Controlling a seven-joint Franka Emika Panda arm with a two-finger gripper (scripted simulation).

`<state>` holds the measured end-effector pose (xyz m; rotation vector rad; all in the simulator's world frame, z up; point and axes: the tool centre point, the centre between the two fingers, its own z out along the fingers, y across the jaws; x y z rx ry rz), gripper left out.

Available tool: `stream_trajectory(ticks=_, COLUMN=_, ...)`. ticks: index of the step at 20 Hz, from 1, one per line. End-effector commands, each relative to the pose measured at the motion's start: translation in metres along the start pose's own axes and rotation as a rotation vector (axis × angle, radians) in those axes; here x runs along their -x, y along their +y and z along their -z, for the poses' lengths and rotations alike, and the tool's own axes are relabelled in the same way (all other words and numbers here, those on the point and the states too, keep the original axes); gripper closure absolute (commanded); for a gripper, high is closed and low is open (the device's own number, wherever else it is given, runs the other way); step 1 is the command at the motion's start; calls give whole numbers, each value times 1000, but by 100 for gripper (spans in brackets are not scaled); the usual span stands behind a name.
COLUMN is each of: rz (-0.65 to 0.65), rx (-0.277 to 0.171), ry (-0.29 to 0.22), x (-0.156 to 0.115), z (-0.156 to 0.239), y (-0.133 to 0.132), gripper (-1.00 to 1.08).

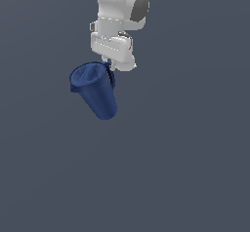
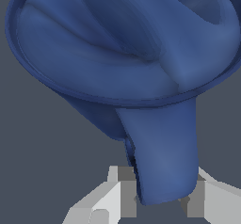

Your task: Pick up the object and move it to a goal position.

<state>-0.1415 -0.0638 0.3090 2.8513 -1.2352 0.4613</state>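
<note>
The dark blue tapered cup (image 1: 95,90) hangs tilted in the exterior view, wide rim up toward that view's left, narrow rounded base down toward its right. My gripper (image 1: 109,67) is just above it, its white hand over the rim's right side, and it is shut on the cup's rim nub or handle. In the wrist view the cup (image 2: 127,49) fills most of the picture, open mouth toward the camera. A blue tab of it (image 2: 162,157) runs down between my fingers (image 2: 121,197), which press on both sides of it.
The white arm (image 1: 119,7) comes down from the top of the exterior view. Around it is only a plain grey ground (image 1: 195,153). No goal mark shows.
</note>
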Motion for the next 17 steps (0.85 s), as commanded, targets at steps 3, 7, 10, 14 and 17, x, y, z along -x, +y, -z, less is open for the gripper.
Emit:
stream_trajectory(ticks=3, rz=1, rx=-3, ry=-2, x=-18, z=31, y=6, gripper=108)
stream_trajectory(ticks=7, rz=2, rx=-3, ry=-5, x=-30, z=52, y=10, gripper=108)
stream_trajectory(ticks=10, rz=2, rx=-2, ry=-7, x=-38, z=63, y=12, gripper=108)
stream_trajectory(ticks=14, rz=2, rx=-2, ry=-7, x=-44, z=73, y=13, gripper=108)
stream_trajectory(ticks=17, rz=2, rx=-1, ry=-7, x=-45, z=75, y=13, gripper=108)
